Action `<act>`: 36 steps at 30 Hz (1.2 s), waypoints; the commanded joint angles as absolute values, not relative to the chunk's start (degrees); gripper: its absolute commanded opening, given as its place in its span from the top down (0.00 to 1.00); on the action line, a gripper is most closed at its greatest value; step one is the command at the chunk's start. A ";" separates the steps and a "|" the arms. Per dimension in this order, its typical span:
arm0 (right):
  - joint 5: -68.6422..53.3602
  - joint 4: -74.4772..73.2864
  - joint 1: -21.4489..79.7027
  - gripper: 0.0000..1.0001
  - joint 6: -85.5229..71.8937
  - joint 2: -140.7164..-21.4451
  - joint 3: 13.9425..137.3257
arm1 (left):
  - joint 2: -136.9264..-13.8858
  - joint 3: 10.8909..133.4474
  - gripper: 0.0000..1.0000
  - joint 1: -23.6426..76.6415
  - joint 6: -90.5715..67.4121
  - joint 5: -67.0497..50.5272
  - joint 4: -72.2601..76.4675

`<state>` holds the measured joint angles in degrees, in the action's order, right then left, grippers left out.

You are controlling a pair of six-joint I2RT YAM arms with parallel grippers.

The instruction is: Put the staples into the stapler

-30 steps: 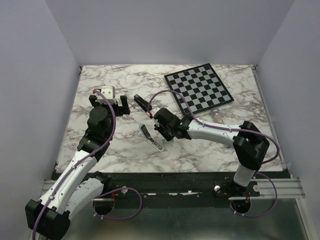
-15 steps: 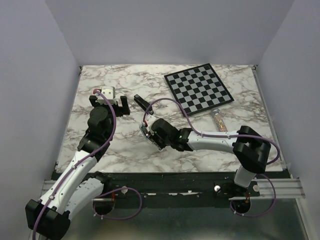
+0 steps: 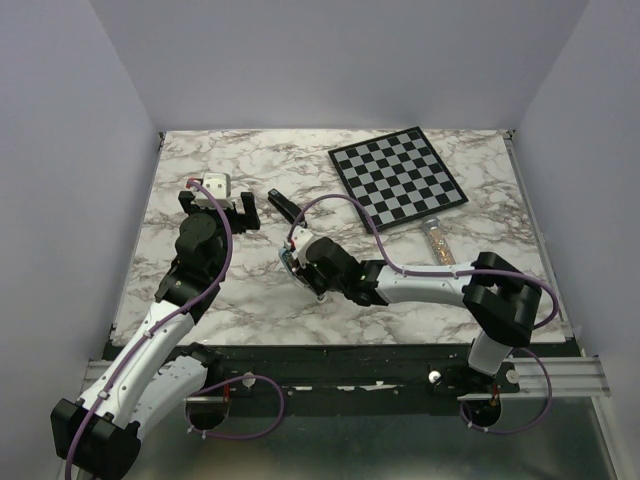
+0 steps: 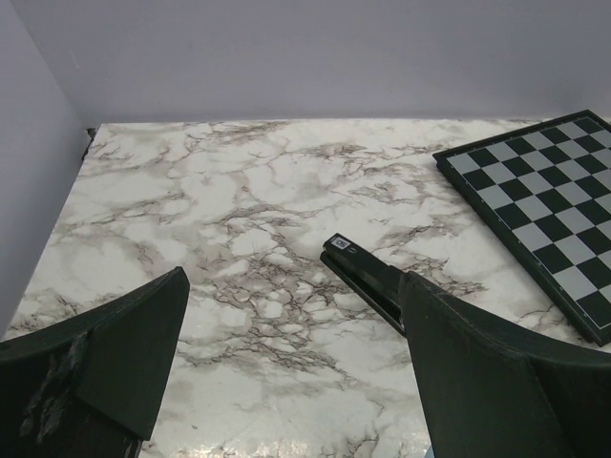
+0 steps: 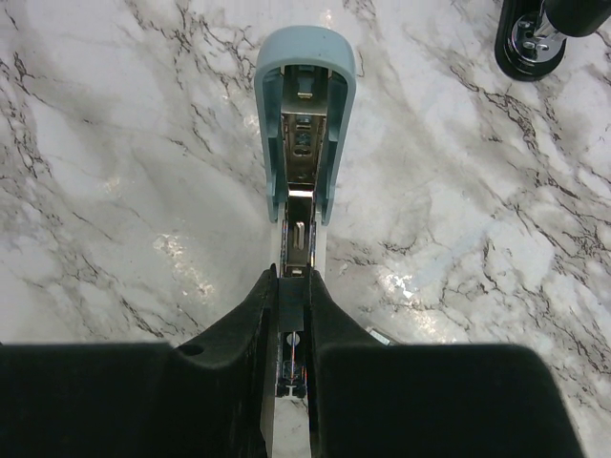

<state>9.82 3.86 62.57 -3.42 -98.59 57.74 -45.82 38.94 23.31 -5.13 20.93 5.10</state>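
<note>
Pale-blue shell, metal channel exposed: the stapler (image 5: 305, 105) lies open on the marble table (image 3: 250, 290), toward 8 o'clock of centre. The right gripper (image 5: 293, 286) is shut above its open channel, with the cover pointing to 11 o'clock. A black stapler (image 3: 283, 207) lies apart at 11 o'clock. The left gripper (image 4: 294, 286), at 10 o'clock, is spread wide and grasps nothing. The chessboard (image 3: 398, 177) lies at 1 o'clock.

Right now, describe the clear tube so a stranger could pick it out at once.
Start at the checkerboard on the far right of the marble table. Just off its near-right edge lies the clear tube, with brownish contents. It is the only see-through thing there, a thin rod beside the flat, patterned board.
</note>
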 commanded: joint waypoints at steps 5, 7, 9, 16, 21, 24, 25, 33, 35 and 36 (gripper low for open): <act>9.58 6.86 63.02 0.81 -3.08 -100.19 56.43 | -45.26 38.67 0.01 23.03 -4.66 21.01 6.50; 9.49 6.86 63.02 0.81 -3.08 -100.46 56.34 | -45.35 38.58 0.01 23.11 -4.57 21.01 6.50; 9.84 7.03 63.02 0.81 -3.25 -100.63 55.90 | -45.18 38.58 0.01 23.11 -4.66 21.01 6.42; 10.28 7.29 63.02 0.81 -3.51 -100.99 55.28 | -45.09 38.58 0.01 23.03 -4.66 21.09 6.50; 10.37 7.29 63.02 0.81 -3.43 -101.43 55.20 | -45.18 38.67 0.01 23.11 -4.66 21.01 6.50; 10.46 7.29 63.02 0.81 -3.43 -101.51 55.28 | -45.09 38.67 0.01 23.11 -4.57 21.09 6.50; 10.72 7.29 63.02 0.81 -3.43 -101.69 55.20 | -45.09 38.58 0.01 23.03 -4.57 21.09 6.50; 11.42 7.73 63.02 0.81 -2.90 -101.08 54.14 | -44.91 38.58 0.01 23.11 -4.48 21.18 6.50; 11.69 8.00 63.02 0.81 -2.55 -100.81 53.53 | -44.82 38.67 0.01 23.03 -4.48 21.18 6.50; 11.95 8.00 63.02 0.81 -2.29 -100.72 53.44 | -44.82 38.58 0.01 23.11 -4.57 21.18 6.50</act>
<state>9.85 6.83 62.59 -3.36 -100.64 55.07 -45.74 38.94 23.31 -5.10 20.93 5.08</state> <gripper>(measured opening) 0.198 0.990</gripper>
